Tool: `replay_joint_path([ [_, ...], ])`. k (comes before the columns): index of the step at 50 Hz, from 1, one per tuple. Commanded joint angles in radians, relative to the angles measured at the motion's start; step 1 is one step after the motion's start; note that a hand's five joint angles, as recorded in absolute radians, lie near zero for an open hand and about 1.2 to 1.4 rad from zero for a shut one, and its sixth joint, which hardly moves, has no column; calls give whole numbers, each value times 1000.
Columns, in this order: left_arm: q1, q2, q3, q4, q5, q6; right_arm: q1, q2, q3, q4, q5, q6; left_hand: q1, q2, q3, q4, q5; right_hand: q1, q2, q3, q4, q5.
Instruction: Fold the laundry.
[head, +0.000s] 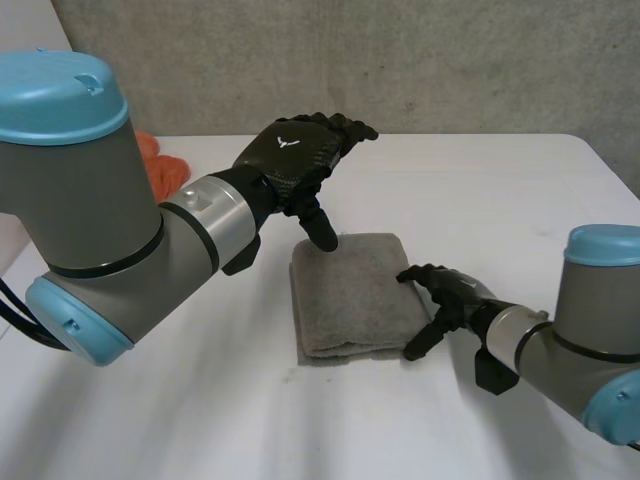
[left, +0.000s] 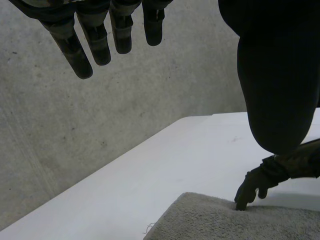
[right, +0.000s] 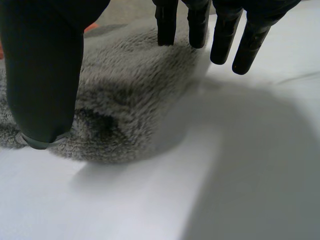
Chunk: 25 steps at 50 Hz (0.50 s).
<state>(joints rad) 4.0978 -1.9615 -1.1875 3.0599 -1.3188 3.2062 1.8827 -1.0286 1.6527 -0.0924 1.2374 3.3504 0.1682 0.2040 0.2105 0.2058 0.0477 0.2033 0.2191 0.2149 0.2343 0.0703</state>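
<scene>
Left arm (head: 110, 220): closest to the camera, it reaches in from the left across the surface (head: 500, 190) toward the towel.
Left robot hand (head: 292, 152): open, with its fingers straight and raised clear of the cloth. Only the thumb points down, its tip well above the towel's far left corner.
Towel (head: 350, 295): grey and fluffy, it lies in the middle of the surface as a compact rectangle. Layers are stacked along the near edge and the top is smooth.
Right robot hand (head: 450, 295): open and gripping nothing. Its straight fingers rest at the towel's right edge and its thumb is beside the near right corner, by the layered end. The right wrist view shows the same spread.
Orange cloth (head: 165, 170): bunched at the far left of the surface behind the left arm, well apart from the towel.
Done so far: the towel looks fully folded, its edges roughly in line.
Left to do: probably just pressing or squaring the bundle, then letting go. If the orange cloth is also laundry, it is not yet folded.
Risk: a sideways nudge from either robot hand could shift the layers out of line.
</scene>
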Motion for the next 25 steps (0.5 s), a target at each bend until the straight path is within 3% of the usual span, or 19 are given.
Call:
replay_joint_path([
  [1,-2,-4,-3,2,-3,1,52,53,-51,-30,7,7,13,-23,-29,-25,-41,116,101,105,85,75],
  [13,-2,-13,-6,2,-2,1,70,97,-88,-89,27,20,16,-20,-26,-22,-38,404,388,392,373,362],
  [23,-1,-22,-7,2,-2,1,70,125,-140,-110,62,18,16,-20,-26,-22,-38,1192,1176,1180,1161,1151],
  [25,-1,-24,-7,2,-2,1,70,134,-162,-109,65,11,16,-20,-26,-22,-38,1193,1177,1181,1162,1151],
])
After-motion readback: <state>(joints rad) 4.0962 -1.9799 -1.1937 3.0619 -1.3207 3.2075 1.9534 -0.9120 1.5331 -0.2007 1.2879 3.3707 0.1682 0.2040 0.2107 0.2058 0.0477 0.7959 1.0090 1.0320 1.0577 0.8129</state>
